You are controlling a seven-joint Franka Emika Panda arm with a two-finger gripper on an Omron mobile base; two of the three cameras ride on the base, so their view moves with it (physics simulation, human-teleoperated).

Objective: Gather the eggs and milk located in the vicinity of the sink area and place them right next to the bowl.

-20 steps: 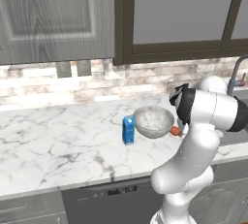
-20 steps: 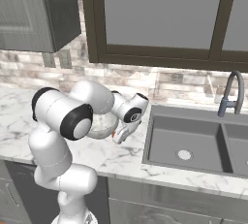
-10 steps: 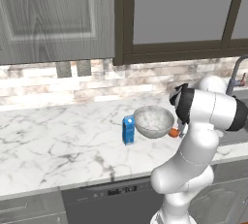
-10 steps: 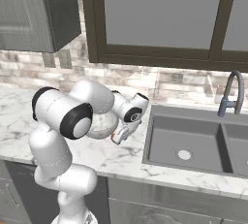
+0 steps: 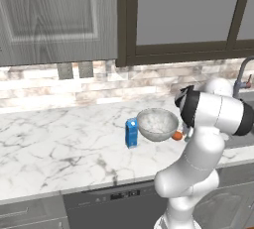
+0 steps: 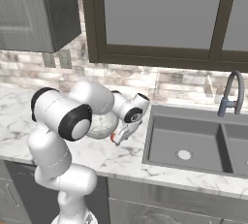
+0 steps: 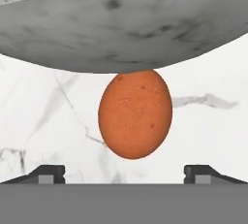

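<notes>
Gripper (image 7: 124,172) stands wide open, holding nothing; egg (image 7: 135,114) rests against bowl (image 7: 121,24) at its 6 o'clock in the hand view, so withdraw straight back without nudging it.

Even, bright rendered light, soft faint shadows, slightly blurry, no glare.

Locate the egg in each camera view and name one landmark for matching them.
Left base view: egg on the counter at the bowl's right edge.
Right base view: egg a sliver beneath the gripper, beside the bowl.
Hand view: egg centre, below the bowl.
Shared landmark: the bowl.
</notes>
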